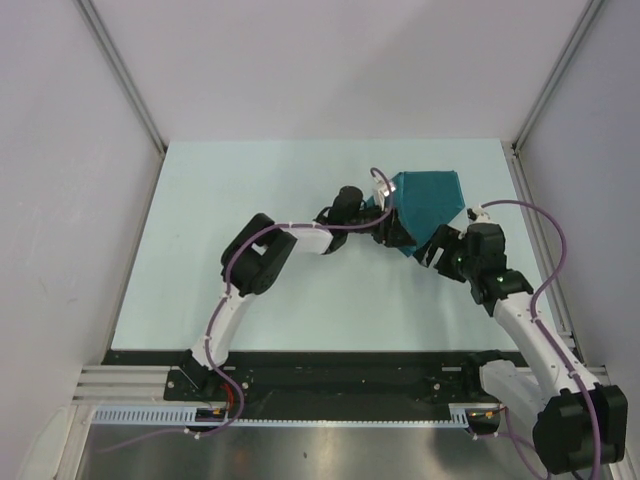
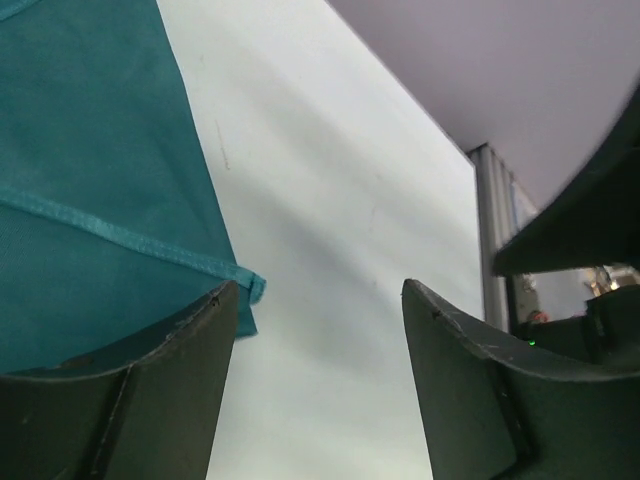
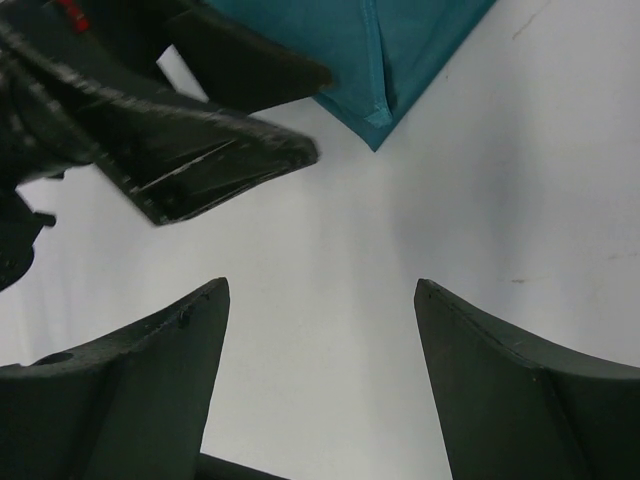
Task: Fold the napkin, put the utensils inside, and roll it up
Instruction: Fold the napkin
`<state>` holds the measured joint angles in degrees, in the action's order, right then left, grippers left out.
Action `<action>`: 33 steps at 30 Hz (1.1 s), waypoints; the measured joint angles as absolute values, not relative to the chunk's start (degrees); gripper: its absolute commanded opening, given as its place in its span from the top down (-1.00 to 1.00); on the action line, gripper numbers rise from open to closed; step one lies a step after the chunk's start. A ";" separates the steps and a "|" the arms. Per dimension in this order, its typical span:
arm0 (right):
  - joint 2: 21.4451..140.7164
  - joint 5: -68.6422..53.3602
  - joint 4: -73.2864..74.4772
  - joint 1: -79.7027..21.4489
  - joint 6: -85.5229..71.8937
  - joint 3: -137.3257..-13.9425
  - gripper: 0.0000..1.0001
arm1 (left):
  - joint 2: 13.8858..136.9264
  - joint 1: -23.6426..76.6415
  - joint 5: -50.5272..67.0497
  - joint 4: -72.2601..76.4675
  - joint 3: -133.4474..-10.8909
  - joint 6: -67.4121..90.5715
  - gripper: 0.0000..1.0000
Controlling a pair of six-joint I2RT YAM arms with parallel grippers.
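Note:
The teal napkin (image 1: 428, 202) lies folded into an angular shape at the back right of the table. My left gripper (image 1: 393, 236) sits at its near left edge, and in the left wrist view the gripper (image 2: 319, 287) is open over bare table, with a hemmed corner of the napkin (image 2: 90, 180) beside the left finger (image 2: 170, 380). My right gripper (image 1: 434, 256) hovers just in front of the napkin's near point. Seen from the right wrist, that gripper (image 3: 321, 285) is open and empty, the napkin (image 3: 390, 40) ahead of it. The utensils are out of view.
The pale green table (image 1: 250, 190) is walled by grey panels with aluminium posts (image 1: 545, 80) at the back corners. A black rail (image 1: 330, 365) runs along the near edge. In the right wrist view the left arm's fingers (image 3: 215, 165) lie close ahead.

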<state>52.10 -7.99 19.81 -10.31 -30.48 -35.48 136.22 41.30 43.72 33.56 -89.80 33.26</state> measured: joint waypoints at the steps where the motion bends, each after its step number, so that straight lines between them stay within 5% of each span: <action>1: 52.84 -7.99 19.29 -10.04 -30.74 -35.48 -0.59 | 134.89 40.91 43.70 34.89 -87.64 34.44 -0.44; 10: 63.11 -10.00 12.56 -6.33 -32.23 -35.48 -0.40 | 124.20 29.41 36.42 35.94 -77.47 35.88 -0.39; 16: 70.54 -13.63 7.44 -2.09 -34.04 -35.48 -0.38 | 126.30 24.82 29.06 18.92 -88.47 32.62 -0.15; 33: 71.79 -16.43 4.80 -0.99 -35.00 -35.51 -0.40 | 138.45 24.56 33.74 2.92 -101.06 33.85 -0.05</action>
